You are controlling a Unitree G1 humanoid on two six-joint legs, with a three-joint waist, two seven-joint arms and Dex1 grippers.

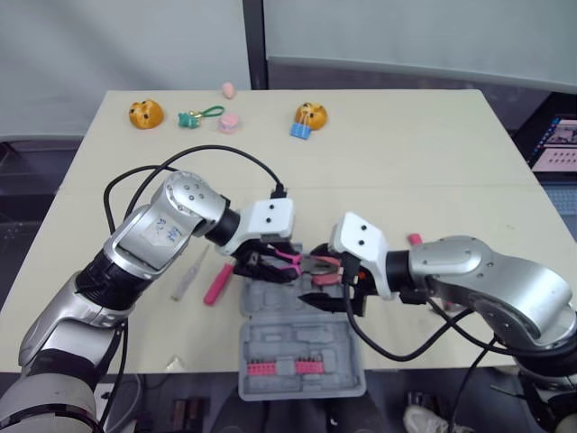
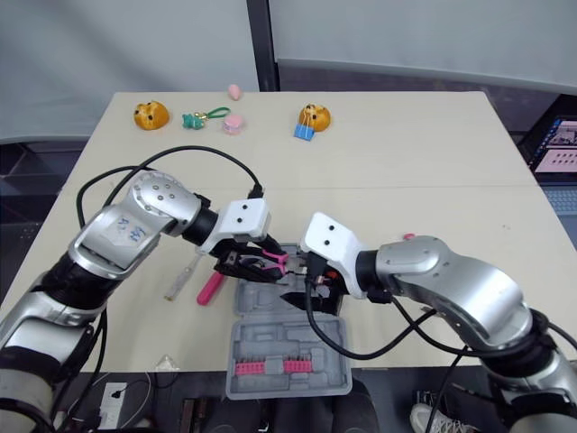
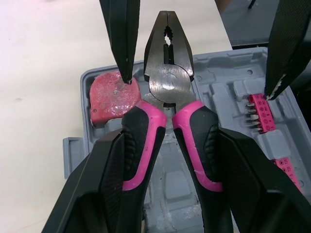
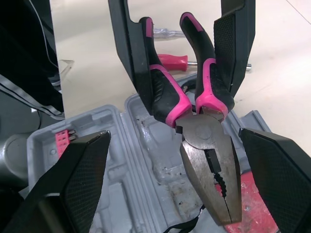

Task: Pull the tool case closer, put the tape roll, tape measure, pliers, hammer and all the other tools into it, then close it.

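Note:
The grey tool case (image 1: 302, 356) lies open at the table's near edge. Above its far half, my left gripper (image 1: 278, 264) is shut on the pink-and-black handles of the pliers (image 3: 167, 87), whose steel head points at my right gripper (image 1: 335, 287). That gripper is open, one finger on each side of the pliers' (image 4: 209, 150) head, touching nothing. A red tape measure (image 3: 114, 94) sits in a case pocket beside the pliers' head. Two short strips of pink bits (image 1: 284, 367) sit in the near half of the case.
A pink-handled screwdriver (image 1: 216, 284) and a clear-handled one (image 1: 189, 275) lie left of the case. A small pink item (image 1: 414, 239) lies behind my right arm. At the far edge sit two orange toys (image 1: 145, 114) (image 1: 309, 115), a green keychain (image 1: 198, 115) and pink trinkets (image 1: 228, 122).

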